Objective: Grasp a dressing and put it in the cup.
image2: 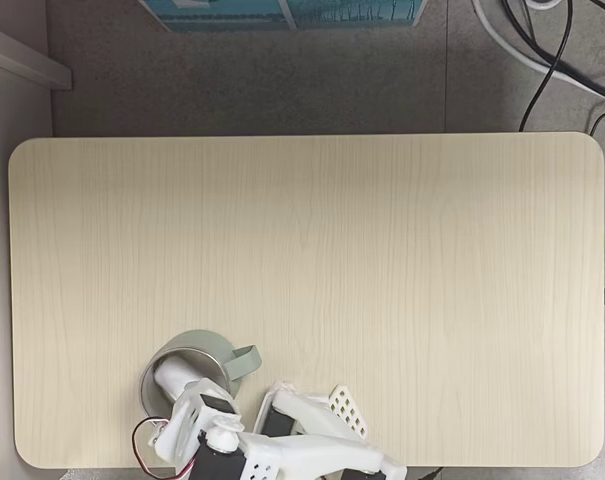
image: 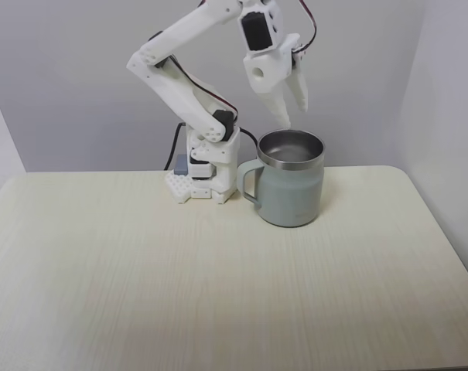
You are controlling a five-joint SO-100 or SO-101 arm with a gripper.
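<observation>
The pale mint-green cup (image: 291, 193) stands upright on the table beside the arm's base, its handle pointing left in a fixed view. My white gripper (image: 294, 113) hangs just above the steel rim, fingers pointing down, open, with nothing between them. From above, the cup (image2: 215, 346) sits near the table's bottom left, partly under my wrist. A white rounded shape (image2: 174, 378) lies inside its rim. I cannot tell whether that shape is the dressing or one of my fingers.
The arm's base (image: 206, 174) is at the back edge of the light wooden table (image: 218, 294). Grey walls close in behind and at both sides. Cables (image2: 542, 60) and a blue box (image2: 282, 12) lie on the floor beyond the table.
</observation>
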